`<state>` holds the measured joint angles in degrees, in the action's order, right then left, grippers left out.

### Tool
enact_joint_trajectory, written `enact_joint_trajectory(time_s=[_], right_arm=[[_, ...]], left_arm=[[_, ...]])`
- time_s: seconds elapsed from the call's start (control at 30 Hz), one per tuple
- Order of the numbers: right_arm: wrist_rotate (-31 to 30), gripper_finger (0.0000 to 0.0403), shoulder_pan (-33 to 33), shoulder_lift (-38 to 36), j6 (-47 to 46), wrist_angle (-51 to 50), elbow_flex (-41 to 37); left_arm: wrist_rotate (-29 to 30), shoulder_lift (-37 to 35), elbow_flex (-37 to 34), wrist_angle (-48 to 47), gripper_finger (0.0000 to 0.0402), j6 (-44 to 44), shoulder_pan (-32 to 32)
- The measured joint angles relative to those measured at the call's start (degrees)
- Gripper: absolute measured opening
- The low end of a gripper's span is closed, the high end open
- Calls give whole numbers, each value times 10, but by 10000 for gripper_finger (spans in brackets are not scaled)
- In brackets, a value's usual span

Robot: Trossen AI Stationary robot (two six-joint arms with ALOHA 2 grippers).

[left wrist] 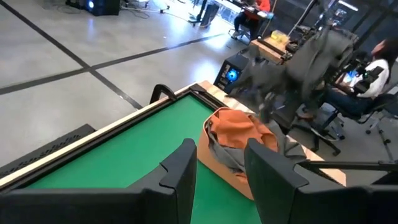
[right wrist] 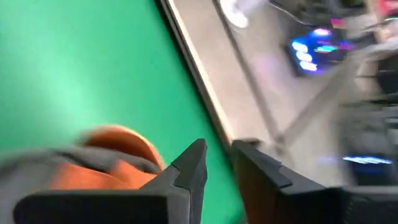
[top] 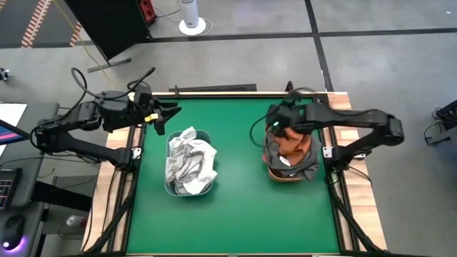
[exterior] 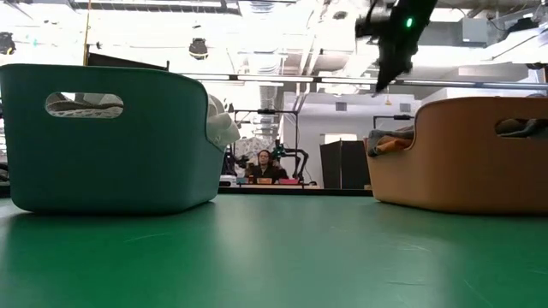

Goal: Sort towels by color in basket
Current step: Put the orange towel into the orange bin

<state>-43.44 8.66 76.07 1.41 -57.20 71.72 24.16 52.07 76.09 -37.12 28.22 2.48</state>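
Green felt-topped table [top: 235, 221] with pale wooden border, seen from above; two plastic baskets set apart on it, one for each colour family by the look of the loads.

Teal rectangular plastic basket [exterior: 111, 141] with cut-out handle, at about 9 o'clock from table centre. Filled with the pale towels [top: 190, 161] — white and light grey cloths, crumpled, heaped above the rim; placed there presumably as the light-coloured lot.

Tan-orange plastic basket [exterior: 467, 162], at about 3 o'clock from table centre. Holds the dark and warm-coloured cloths: rust-orange towel [top: 294, 146] on top, dark grey towel [top: 307, 168] draped over the rim toward 5 o'clock. Grouped, apparently, as the coloured lot. No loose towels visible on the felt, so sorting judged at or near its end.

Left gripper [top: 158, 116], dark two-finger type, at about 10 o'clock, at the table's left edge and beside the teal basket, not over it. Fingers [left wrist: 180, 171] parted with a clear gap, nothing between them — released, parked clear of the work.

Right gripper [top: 275, 123], same type, raised above the 12 o'clock end of the tan-orange basket, over the rust-orange towel. Fingers [right wrist: 193, 168] slightly apart, nothing seen between them — empty, apparently clear of the load.

Seated person [exterior: 264, 164] at a desk far behind the table, uninvolved.
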Motion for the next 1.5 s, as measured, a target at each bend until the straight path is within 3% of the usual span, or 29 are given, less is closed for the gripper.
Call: enact_joint_trajectory(time_s=[0.1,0.2,0.33,0.43,0.63,0.8,0.93,1.1,1.27,1.5], right_arm=[[113,116,14,-63,-39,42,-1],[204,116,27,-136,-91,93,-38],[221,116,25,-238,-131,154,-120],[260,116,18,-316,-156,214,-181],[303,116,-4,-424,-209,307,-264],[307,116,-30,-490,-215,338,-287],[308,116,-43,-549,-216,332,-289],[308,116,-44,-627,-252,285,-289],[303,116,-44,-669,-358,171,-283],[345,116,-45,-579,-438,-123,-196]], left_arm=[[0,0,0,-7,125,-17,-1],[2,0,-2,21,125,-93,-26],[-2,-15,-30,129,118,-187,-64],[-16,-23,-66,168,108,-200,-67],[-78,-51,-216,326,78,-144,-64],[-72,-109,-346,463,49,-91,-63],[-46,-166,-429,512,29,-53,-64],[-27,-227,-492,516,11,-11,-63],[-20,-250,-507,519,7,5,-63],[-8,-256,-507,516,8,33,-63]])
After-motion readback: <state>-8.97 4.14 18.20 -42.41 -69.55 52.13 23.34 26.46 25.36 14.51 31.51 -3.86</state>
